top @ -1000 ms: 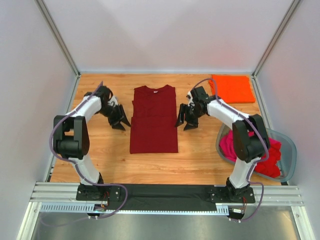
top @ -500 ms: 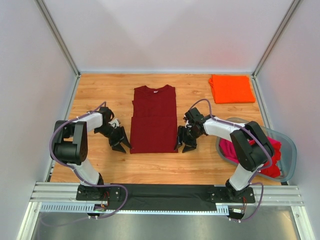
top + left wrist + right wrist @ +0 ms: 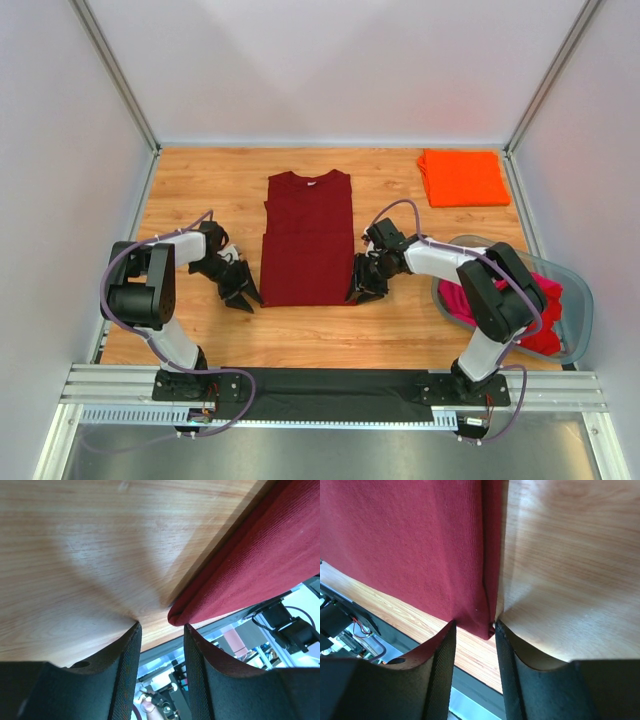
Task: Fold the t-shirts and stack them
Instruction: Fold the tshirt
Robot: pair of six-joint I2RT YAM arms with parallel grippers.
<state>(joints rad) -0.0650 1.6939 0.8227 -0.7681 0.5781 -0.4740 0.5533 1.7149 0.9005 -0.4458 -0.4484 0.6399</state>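
The left end effector [image 3: 240, 292] is down on the bare wooden worktop [image 3: 200, 180], at the near-left corner of the maroon t-shirt [image 3: 308, 235]. Its fingers [image 3: 125, 675] are spread. The shirt's folded corner lies at the mouth of the gap, not pinched.

The maroon t-shirt lies flat in the middle of the worktop, sleeves folded in, collar away from the arms. Its neck label [image 3: 312, 181] is too small to read.

At the shirt's near-right corner, the right end effector [image 3: 362, 288] stands with its fingers [image 3: 442, 680] apart on either side of the hem corner. The cloth between them lies flat.

Further right, a folded orange t-shirt [image 3: 463, 177] sits in the far corner, well apart from both arms. A grey tub [image 3: 578, 300] just behind the right arm holds a pink t-shirt [image 3: 462, 290] and a red t-shirt [image 3: 540, 335].

A second ago both end effectors flanked the shirt's middle; they have since come down its sides to the hem. The shirts have not shifted.
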